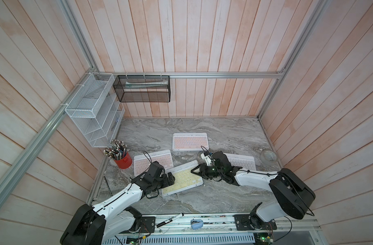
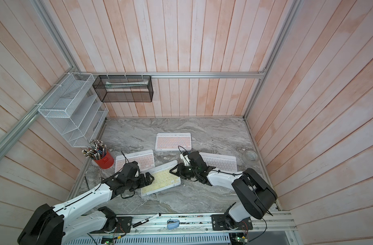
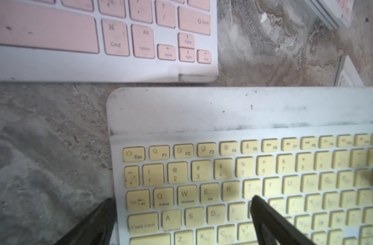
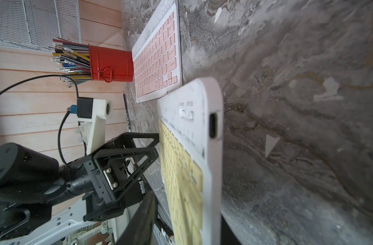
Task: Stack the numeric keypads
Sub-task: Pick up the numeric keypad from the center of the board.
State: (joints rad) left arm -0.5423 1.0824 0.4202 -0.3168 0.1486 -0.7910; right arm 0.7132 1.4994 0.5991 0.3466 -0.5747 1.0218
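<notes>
Four numeric keypads with white frames lie on the marble table. The yellow-keyed keypad (image 1: pixel 182 180) (image 2: pixel 162 179) lies slanted in the middle. One pink-keyed keypad (image 1: pixel 190 141) is behind it, another pink keypad (image 1: pixel 153 162) to its left, and a pale-keyed keypad (image 1: pixel 242 162) at the right, partly under my right arm. My left gripper (image 1: pixel 170 179) (image 3: pixel 181 222) hangs open over the yellow keypad's left end. My right gripper (image 1: pixel 195 169) (image 4: pixel 187 212) straddles that keypad's right end (image 4: pixel 211 169). One finger is under the frame, the other stands a little off the keys.
A red cup of pencils (image 1: pixel 123 160) stands left of the pink keypad. A roll of clear tape (image 1: pixel 268 157) lies at the right wall. A white wire rack (image 1: pixel 92 110) and a black mesh basket (image 1: pixel 142 89) hang on the walls. A marker (image 1: pixel 169 220) lies on the front rail.
</notes>
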